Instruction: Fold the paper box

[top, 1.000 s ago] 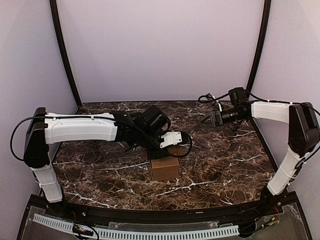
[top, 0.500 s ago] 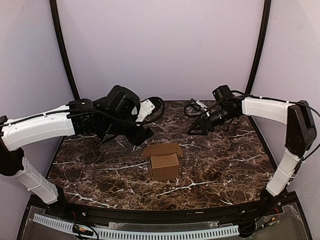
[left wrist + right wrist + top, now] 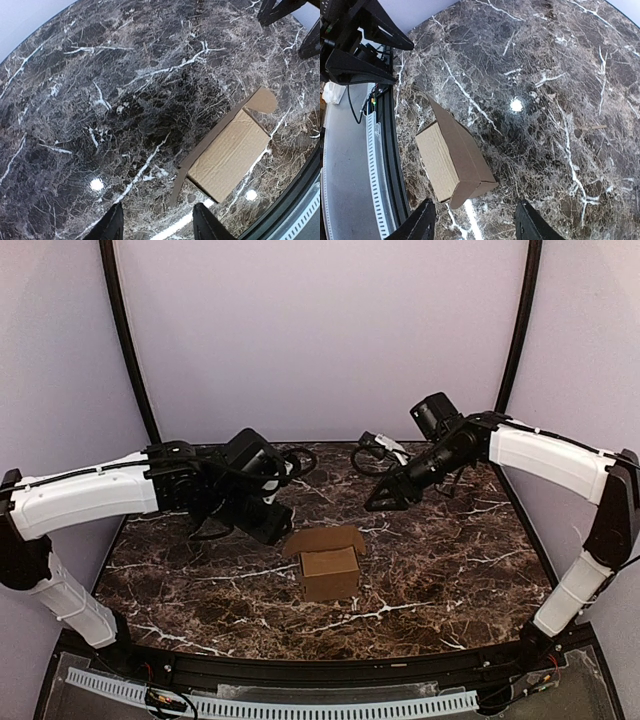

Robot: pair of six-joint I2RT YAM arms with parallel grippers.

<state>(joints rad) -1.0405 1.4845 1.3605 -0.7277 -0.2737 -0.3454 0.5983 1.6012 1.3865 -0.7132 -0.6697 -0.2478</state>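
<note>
The paper box (image 3: 329,572) is a small brown cardboard cube standing mid-table, its lid flap (image 3: 325,539) raised at the back edge with side tabs sticking out. My left gripper (image 3: 273,528) hovers just left of and behind the box, open, with nothing between its fingers. My right gripper (image 3: 378,502) hangs above the table behind and right of the box, also open and empty. In the left wrist view the box (image 3: 231,156) lies ahead of the left gripper (image 3: 157,227), to its right. In the right wrist view the box (image 3: 451,159) lies ahead of the right gripper (image 3: 476,222).
The dark marble table (image 3: 450,570) is walled by lilac panels with black posts (image 3: 128,350) at the back corners. A black rail and white perforated strip (image 3: 300,705) run along the near edge. The left gripper's fingers (image 3: 365,45) show at top left of the right wrist view.
The left gripper lifted off the box, swung back-left, then dropped near its left side. The lid flap sprang up. The right gripper came left toward the box and its jaws narrowed.
</note>
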